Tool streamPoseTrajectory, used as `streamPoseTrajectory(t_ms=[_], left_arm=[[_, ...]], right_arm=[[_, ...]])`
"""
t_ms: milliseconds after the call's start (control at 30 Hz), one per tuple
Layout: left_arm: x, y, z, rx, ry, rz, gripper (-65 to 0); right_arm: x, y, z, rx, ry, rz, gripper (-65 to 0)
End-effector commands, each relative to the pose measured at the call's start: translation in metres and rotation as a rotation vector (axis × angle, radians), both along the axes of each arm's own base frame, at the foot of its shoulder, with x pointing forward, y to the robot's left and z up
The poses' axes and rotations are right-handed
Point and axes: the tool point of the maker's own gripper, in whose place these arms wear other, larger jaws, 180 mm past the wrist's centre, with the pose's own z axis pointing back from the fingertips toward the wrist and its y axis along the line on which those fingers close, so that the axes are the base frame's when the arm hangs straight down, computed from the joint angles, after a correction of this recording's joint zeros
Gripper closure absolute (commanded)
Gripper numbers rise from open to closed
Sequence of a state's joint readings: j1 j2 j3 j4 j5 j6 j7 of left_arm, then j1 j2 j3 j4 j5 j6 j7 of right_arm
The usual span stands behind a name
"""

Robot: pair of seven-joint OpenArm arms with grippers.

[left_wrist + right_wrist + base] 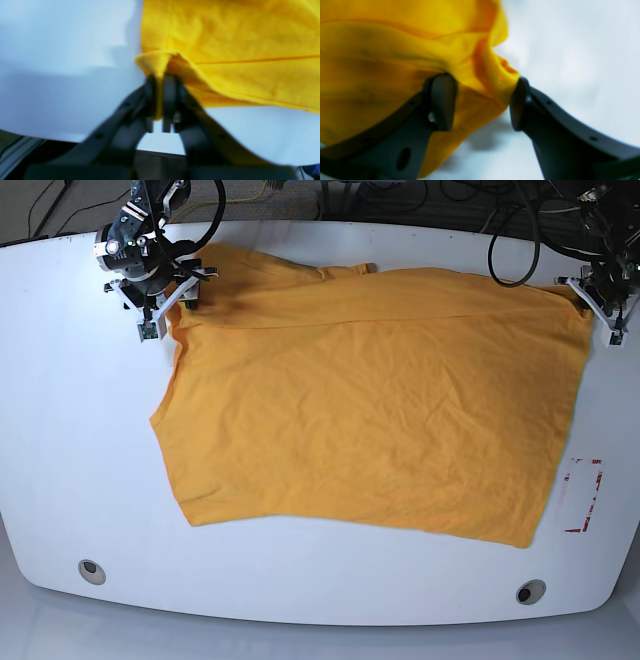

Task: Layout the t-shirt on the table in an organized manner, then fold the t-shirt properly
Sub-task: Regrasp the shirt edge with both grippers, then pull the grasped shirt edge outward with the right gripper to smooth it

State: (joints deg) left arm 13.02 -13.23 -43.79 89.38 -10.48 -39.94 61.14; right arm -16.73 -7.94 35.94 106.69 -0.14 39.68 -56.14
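Observation:
The orange-yellow t-shirt (pixel 370 400) lies spread over the white table (pixel 60 430), wrinkled, with a folded strip along its far edge. At the far right corner of the cloth, my left gripper (pixel 612 318) is shut on the t-shirt (pixel 225 37); the left wrist view shows its black fingers (pixel 170 90) pinching a small fold of the hem, my left gripper (pixel 160 81) held well above the table. At the far left corner, my right gripper (pixel 166 314) stands open. A bunched ridge of the t-shirt (pixel 382 50) sits between the parted fingers (pixel 442 100) of my right gripper (pixel 480 102).
A red-outlined rectangle mark (pixel 583 496) sits near the table's right edge beside the cloth. Two round grey grommet holes (pixel 91 571) (pixel 530 591) lie near the front edge. Black cables (pixel 520 240) hang behind the far edge.

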Motion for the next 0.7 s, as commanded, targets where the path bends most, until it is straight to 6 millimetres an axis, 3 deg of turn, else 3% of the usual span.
streamPoseTrajectory(t_ms=[0,200,667], left_arm=[[-0.005,0.004,0.003,0.026,0.026,-0.006,0.0],[0.005,0.006,0.023,0.077,-0.019,-0.028,0.0],[0.016,0.005,0.08,0.238,-0.072,-0.09,0.0]], right_arm=[[-0.012,-0.001,-0.006,-0.013,0.062,0.005,-21.1],[-0.015,-0.002,-0.007,-0.016,0.071,0.004,-0.6],[-0.033,-0.013,0.012,-0.095,0.136,0.014,-1.7]])
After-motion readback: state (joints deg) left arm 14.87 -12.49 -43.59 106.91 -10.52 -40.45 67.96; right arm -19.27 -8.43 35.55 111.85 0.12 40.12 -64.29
